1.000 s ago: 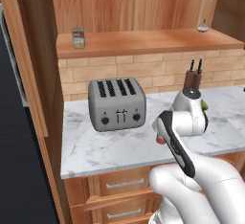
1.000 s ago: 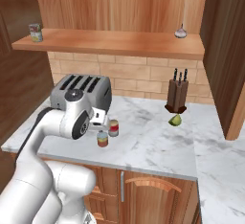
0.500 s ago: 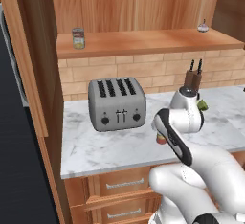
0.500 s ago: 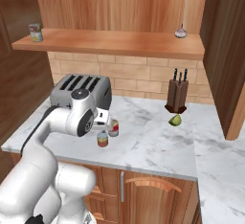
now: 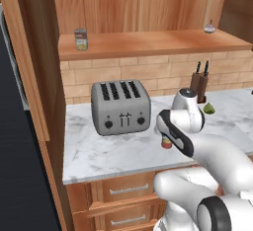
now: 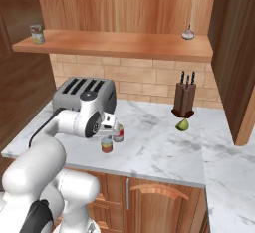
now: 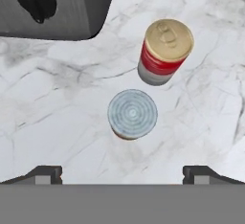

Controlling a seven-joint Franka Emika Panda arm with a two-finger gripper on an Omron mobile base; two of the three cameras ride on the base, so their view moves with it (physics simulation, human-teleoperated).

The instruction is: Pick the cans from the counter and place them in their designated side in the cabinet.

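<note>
While the cabinet (image 6: pixel 114 45) waits above with its long shelf board carrying only a silver-topped can (image 6: pixel 36 33) at the far left end and a small garlic bulb (image 6: pixel 188 32) toward the right, I am at the reach-down step over the counter (image 6: pixel 159 150), with neither of the two cans lifted yet. The toaster (image 5: pixel 120 106) stands just beside my work spot, its corner and a knob showing at the upper left of the hand view. In front of it stand the two cans, close together but apart: the gold-topped can (image 7: pixel 164 50) with its red body and pale band lies farther off, and the grey-topped can (image 7: pixel 132 114) sits almost straight below my gripper (image 7: pixel 122 173). My jaws are spread wide with nothing between them. I judge the next move is to descend squarely over the nearer can, keeping it centred between the fingertips and clear of its neighbour, then close on its sides.
</note>
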